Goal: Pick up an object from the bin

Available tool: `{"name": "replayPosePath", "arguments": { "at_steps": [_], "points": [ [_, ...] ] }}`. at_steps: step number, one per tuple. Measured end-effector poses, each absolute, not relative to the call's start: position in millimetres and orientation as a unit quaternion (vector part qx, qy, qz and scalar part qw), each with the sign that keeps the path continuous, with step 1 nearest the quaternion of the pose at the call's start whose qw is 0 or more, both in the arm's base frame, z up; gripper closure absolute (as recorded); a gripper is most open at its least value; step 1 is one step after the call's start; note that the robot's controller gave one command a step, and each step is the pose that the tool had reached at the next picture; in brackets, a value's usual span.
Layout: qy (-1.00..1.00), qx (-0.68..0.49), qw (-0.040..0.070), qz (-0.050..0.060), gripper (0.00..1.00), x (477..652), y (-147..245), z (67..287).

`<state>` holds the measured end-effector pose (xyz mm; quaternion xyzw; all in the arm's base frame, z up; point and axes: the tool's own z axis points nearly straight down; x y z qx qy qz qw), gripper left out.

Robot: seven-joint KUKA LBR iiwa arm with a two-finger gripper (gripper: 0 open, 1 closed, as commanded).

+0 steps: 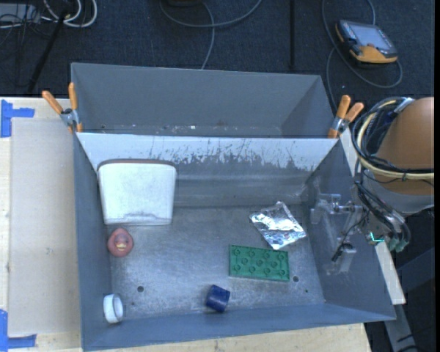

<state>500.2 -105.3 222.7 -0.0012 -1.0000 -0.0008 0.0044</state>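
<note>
At six o'clock lie a small blue piece (218, 298) and a green studded plate (259, 262); beyond them, crumpled foil (279, 226) sits near the gripper (341, 246) at three o'clock. The gripper blends into the grey bin (356, 288) wall, so we cannot tell whether it is parted or closed.

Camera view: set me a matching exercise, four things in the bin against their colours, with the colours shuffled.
Things:
1. tub
2. studded plate
3. small cylinder
4. crumpled foil

Colours:
A. blue
B. silver
C. white
D. green

Pairs: 1-C, 2-D, 3-A, 4-B
</note>
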Motion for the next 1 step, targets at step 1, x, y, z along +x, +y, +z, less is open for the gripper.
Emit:
{"name": "replayPosePath", "arguments": {
  "at_steps": [1],
  "points": [
    [-0.999,0.046,0.003,-0.001,0.00,530.3,-117.0,65.2]
  ]
}}
